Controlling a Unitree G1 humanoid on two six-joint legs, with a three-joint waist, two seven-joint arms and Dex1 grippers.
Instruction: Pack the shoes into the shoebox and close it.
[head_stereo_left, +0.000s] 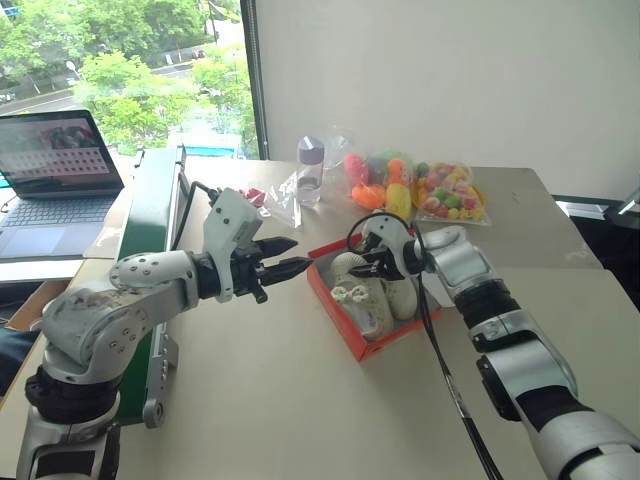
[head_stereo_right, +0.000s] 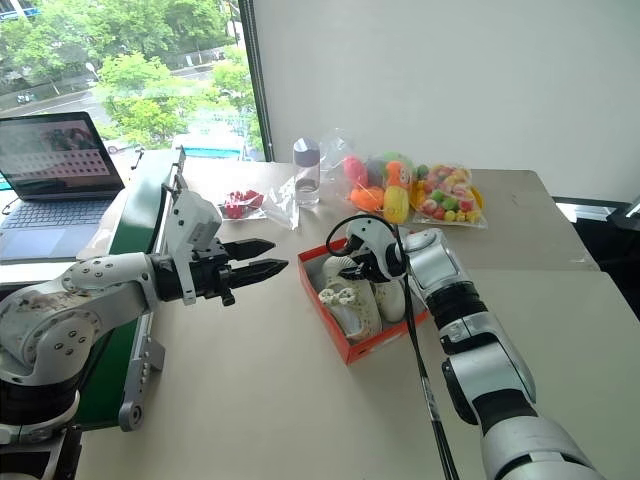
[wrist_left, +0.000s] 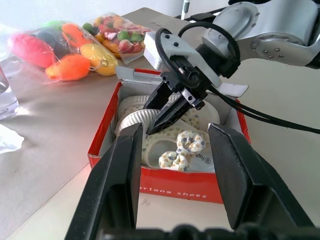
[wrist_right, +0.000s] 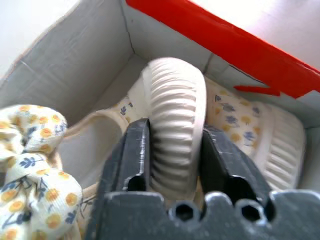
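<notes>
Looking down over both arms: I see the shoebox (head_stereo_left: 345, 325) lying open on the surface (head_stereo_left: 300, 400), and both shoes (head_stereo_left: 365, 290) lie inside it, side by side.
Shoebox: red-orange outside, white inside, set at a slant to me; its lid (wrist_left: 150, 75) is folded back flat on the right side, under the right arm.
Shoes: cream-white, with small flowered bows (wrist_left: 180, 150) showing on the nearer one; the ribbed sole edge of one shoe (wrist_right: 175, 120) stands up against the box's inner corner.
Right gripper (head_stereo_left: 362, 268): reaching down into the shoebox from my right, its jaws set to either side of that ribbed sole edge; from the right wrist view the black fingers (wrist_right: 135, 155) sit close against the rubber on both sides, but I cannot tell whether they are pressing it or merely flanking it.
Left gripper (head_stereo_left: 290, 258): held in the air just left of the shoebox, pointing toward it, jaws partly apart and holding nothing.
Cable: a black cable (head_stereo_left: 440, 350) loops over the right wrist and trails back along that arm.
Toy bags: two clear bags of colourful toys (head_stereo_left: 415, 190) lie beyond the shoebox on the surface.
Bottle: a small clear bottle with a grey cap (head_stereo_left: 310, 170) stands near the far-left corner of the bags.
Left side: a long green board (head_stereo_left: 150, 230) runs along the surface's left edge, and an open laptop (head_stereo_left: 50, 180) sits beyond it.
</notes>
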